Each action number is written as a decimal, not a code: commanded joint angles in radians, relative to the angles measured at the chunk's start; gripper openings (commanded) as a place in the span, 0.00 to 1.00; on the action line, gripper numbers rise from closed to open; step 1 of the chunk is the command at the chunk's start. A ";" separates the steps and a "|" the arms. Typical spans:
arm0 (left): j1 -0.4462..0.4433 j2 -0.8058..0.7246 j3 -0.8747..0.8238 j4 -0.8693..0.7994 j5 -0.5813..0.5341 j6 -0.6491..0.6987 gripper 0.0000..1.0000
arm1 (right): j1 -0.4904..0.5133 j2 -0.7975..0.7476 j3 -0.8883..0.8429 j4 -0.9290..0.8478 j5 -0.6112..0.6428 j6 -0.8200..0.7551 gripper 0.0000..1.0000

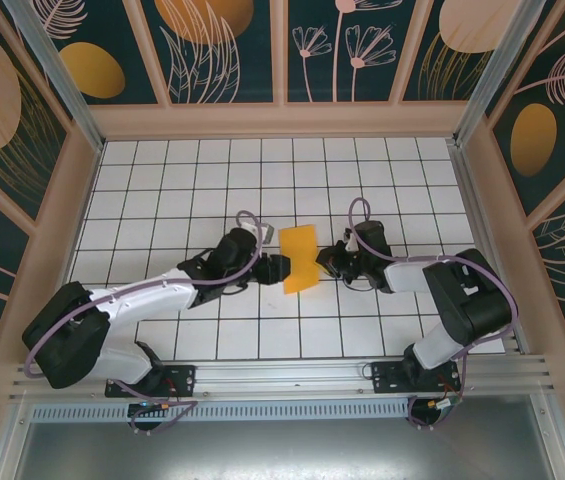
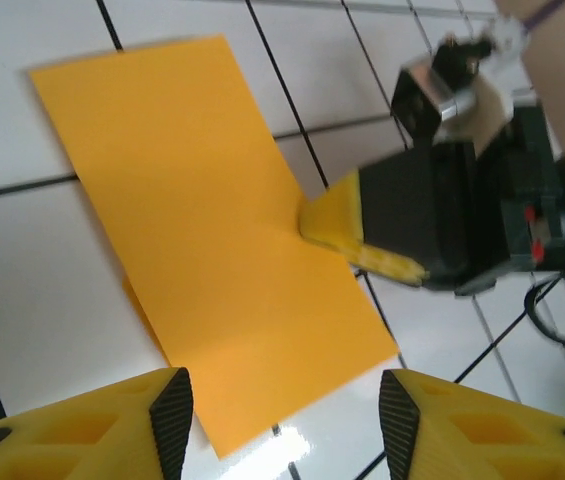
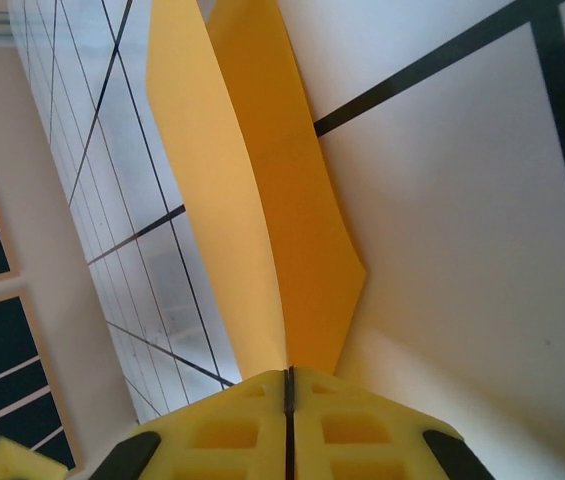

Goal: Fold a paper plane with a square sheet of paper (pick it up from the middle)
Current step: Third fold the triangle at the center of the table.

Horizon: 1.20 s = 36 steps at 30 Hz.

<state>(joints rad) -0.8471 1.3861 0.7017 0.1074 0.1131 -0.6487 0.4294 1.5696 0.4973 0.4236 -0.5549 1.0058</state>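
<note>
The orange-yellow square sheet of paper (image 1: 300,258) lies folded in half as a narrow rectangle on the middle of the white grid table. My right gripper (image 1: 328,262) is shut on the middle of its right edge. In the right wrist view the two layers of the paper (image 3: 292,200) run out from the shut gripper (image 3: 288,378). My left gripper (image 1: 274,268) stands open at the sheet's left side. Seen from the left wrist, its fingers (image 2: 172,410) frame the near corner of the paper (image 2: 212,230) without touching it, and the right gripper (image 2: 310,222) pinches the far edge.
The tiled table (image 1: 162,190) is boxed in by patterned walls (image 1: 52,170) on three sides. A metal rail (image 1: 282,378) with both arm bases runs along the near edge. Both arms reach inward and meet at the paper.
</note>
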 commanded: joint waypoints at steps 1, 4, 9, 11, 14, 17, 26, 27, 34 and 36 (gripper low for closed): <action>-0.061 0.050 0.070 -0.081 -0.111 0.113 0.55 | 0.010 -0.001 0.009 0.020 0.015 0.024 0.11; -0.131 0.132 0.146 -0.119 -0.151 0.169 0.58 | 0.011 0.010 0.017 0.019 0.001 0.019 0.11; -0.231 0.263 0.261 -0.185 -0.248 0.225 0.61 | 0.011 0.020 0.021 0.023 -0.008 0.015 0.12; -0.260 0.304 0.297 -0.196 -0.282 0.237 0.62 | 0.011 0.025 0.023 0.023 -0.011 0.013 0.11; -0.292 0.355 0.332 -0.216 -0.325 0.251 0.64 | 0.011 0.029 0.030 0.018 -0.013 0.011 0.12; -0.308 0.390 0.360 -0.242 -0.378 0.257 0.65 | 0.011 0.029 0.039 0.007 -0.013 0.005 0.12; -0.310 0.414 0.371 -0.236 -0.435 0.272 0.55 | 0.009 0.030 0.054 -0.016 -0.007 -0.006 0.13; -0.310 0.411 0.371 -0.233 -0.433 0.274 0.51 | 0.010 0.030 0.055 -0.020 -0.007 -0.008 0.13; -0.310 0.359 0.339 -0.189 -0.420 0.269 0.13 | 0.005 0.024 0.067 -0.071 0.015 -0.040 0.14; -0.309 0.353 0.334 -0.186 -0.425 0.273 0.05 | 0.001 0.023 0.069 -0.078 0.014 -0.045 0.15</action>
<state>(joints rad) -1.1542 1.7809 1.0470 -0.1040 -0.2951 -0.3832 0.4335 1.5887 0.5396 0.3786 -0.5491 0.9901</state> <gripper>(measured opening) 0.070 0.146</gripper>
